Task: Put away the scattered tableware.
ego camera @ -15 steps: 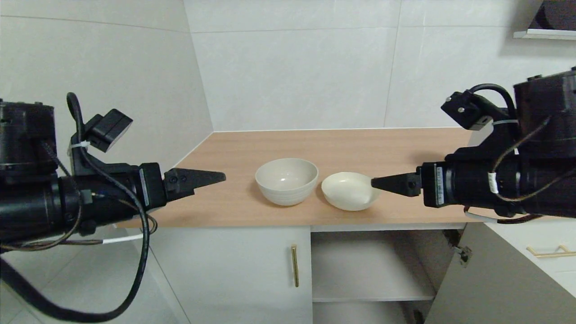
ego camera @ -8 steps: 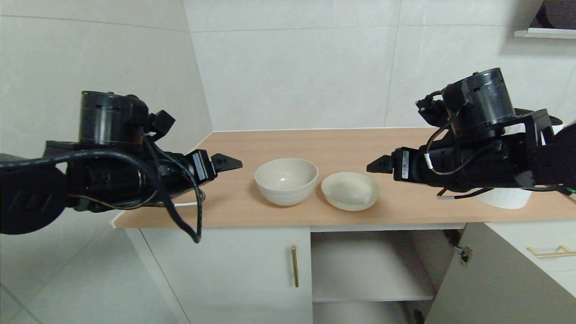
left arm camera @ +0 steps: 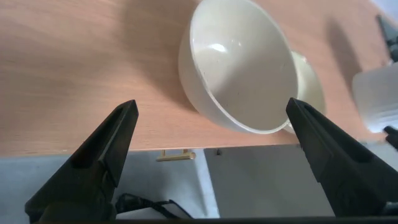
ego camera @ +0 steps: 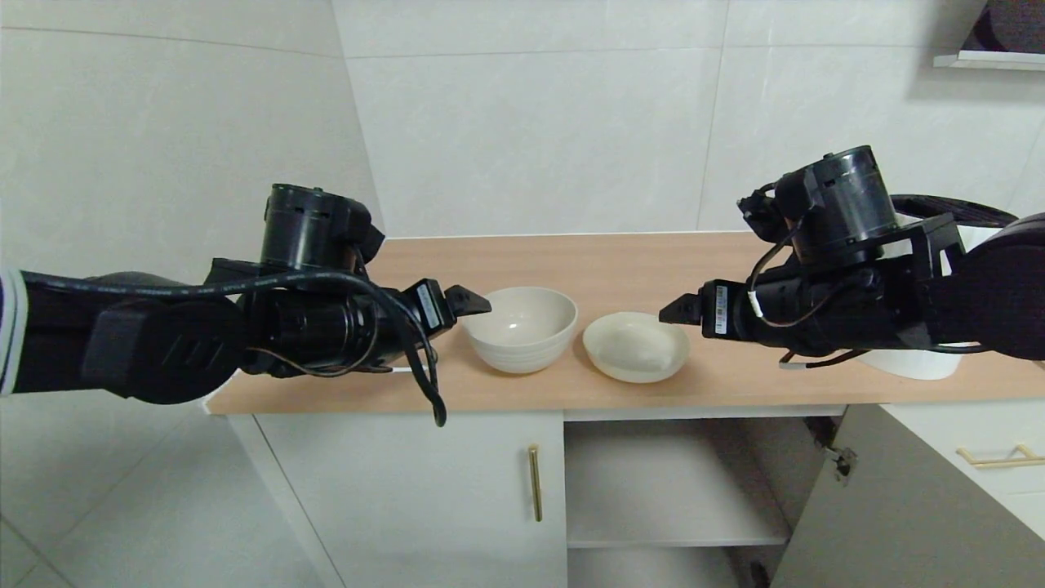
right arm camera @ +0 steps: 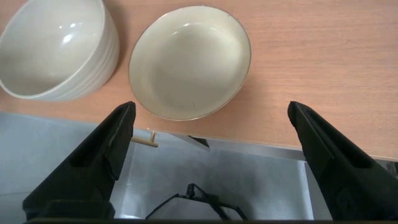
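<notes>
The wooden worktop (ego camera: pixel 620 261) runs along a tiled wall. Under its front edge stands a cupboard (ego camera: pixel 669 490) with its right door swung open and a shelf inside.

The left hand (ego camera: pixel 469 302) hovers at the left rim of the deep bowl, its fingers (left arm camera: pixel 115 143) spread wide apart and holding nothing. The right hand (ego camera: pixel 678 310) hangs over the right side of the shallow bowl, its fingers (right arm camera: pixel 317 143) likewise wide apart and holding nothing. A white container (ego camera: pixel 906 363) sits near the worktop's right end, partly behind the right arm.

The deep bowl (ego camera: pixel 520 327) stands upright near the front edge, about mid-length. The shallow bowl (ego camera: pixel 636 346) sits just beside it on the right, also upright, close to the front edge.
</notes>
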Controlling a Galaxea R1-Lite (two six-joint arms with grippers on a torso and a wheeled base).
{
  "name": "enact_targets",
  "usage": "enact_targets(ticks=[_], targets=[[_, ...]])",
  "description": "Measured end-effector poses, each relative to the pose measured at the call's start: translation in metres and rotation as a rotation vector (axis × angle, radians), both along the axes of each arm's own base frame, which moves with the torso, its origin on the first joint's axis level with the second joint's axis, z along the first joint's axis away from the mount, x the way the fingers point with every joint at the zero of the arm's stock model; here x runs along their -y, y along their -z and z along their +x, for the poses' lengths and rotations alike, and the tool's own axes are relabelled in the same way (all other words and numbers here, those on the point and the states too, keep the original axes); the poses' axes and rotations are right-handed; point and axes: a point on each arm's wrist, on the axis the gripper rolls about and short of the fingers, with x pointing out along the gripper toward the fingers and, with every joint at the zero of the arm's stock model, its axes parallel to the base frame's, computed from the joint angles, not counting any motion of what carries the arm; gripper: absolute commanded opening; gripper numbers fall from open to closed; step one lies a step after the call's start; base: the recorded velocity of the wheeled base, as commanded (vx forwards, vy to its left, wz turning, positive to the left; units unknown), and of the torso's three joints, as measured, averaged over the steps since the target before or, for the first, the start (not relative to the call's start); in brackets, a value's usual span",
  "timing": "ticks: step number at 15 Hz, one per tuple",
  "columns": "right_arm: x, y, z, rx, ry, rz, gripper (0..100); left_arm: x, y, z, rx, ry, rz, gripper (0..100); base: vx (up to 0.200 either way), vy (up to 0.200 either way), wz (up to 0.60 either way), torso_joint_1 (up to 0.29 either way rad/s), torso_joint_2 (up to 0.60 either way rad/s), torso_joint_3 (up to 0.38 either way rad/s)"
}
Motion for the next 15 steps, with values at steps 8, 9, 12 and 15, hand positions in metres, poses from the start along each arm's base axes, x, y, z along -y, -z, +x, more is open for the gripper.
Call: enact_targets(ticks=[8,9,12,15], targets=[[0.000,0.001,0.000,-0.002,0.000,-0.001,100,0.011,0.016,0.023,-0.037,-0.063,-0.009,100,0.000,0.000,0.00,0.000,0.00,0.000],[0.000,0.001,0.000,-0.003,0.000,-0.002,100,0.011,0.017,0.025,-0.040,-0.067,-0.012,100,0.000,0.000,0.00,0.000,0.00,0.000],[0.000,0.001,0.000,-0.005,0.000,-0.003,100,0.013,0.021,0.028,-0.049,-0.067,-0.009,0,0.000,0.000,0.00,0.000,0.00,0.000],[0.000,0.001,0.000,-0.005,0.000,-0.003,100,0.014,0.026,0.031,-0.060,-0.067,-0.005,0,0.000,0.000,0.00,0.000,0.00,0.000]])
